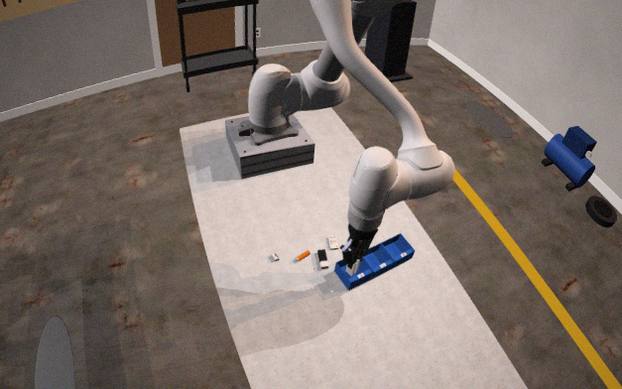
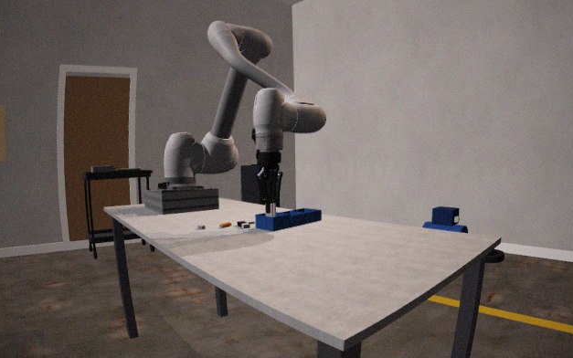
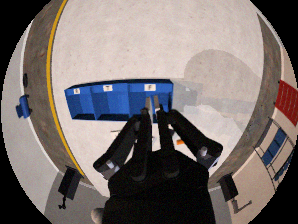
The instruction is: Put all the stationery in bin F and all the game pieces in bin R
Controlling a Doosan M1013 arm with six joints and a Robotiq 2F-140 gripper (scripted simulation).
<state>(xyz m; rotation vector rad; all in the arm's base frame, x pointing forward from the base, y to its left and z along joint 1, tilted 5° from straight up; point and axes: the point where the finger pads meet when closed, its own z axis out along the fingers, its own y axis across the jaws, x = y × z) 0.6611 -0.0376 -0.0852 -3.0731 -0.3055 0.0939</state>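
Observation:
My gripper (image 1: 352, 268) (image 2: 270, 210) (image 3: 153, 101) is shut, with its fingertips down inside bin F (image 1: 355, 282) (image 2: 265, 223) (image 3: 137, 104). I see nothing held between the tips, though the gap is narrow. Bin R (image 1: 409, 252) (image 3: 80, 106) is at the other end of the blue row and looks empty. An orange cylinder (image 1: 303, 255) (image 2: 225, 225) (image 3: 180, 142) lies on the table. A black and white block (image 1: 322, 259) (image 2: 244, 225) lies closer to bin F. A white dotted piece (image 1: 332, 242) lies behind the block. A small grey-white thing (image 1: 274, 257) (image 2: 201, 226) lies farthest left.
The middle bin, marked T (image 1: 379, 263) (image 3: 107, 104), stands between F and R, joined in one row on the pale table (image 1: 387, 327) (image 2: 334, 274). The arm's grey base block (image 1: 278, 161) (image 2: 189, 201) stands at the back. The gripper hides part of the table behind bin F.

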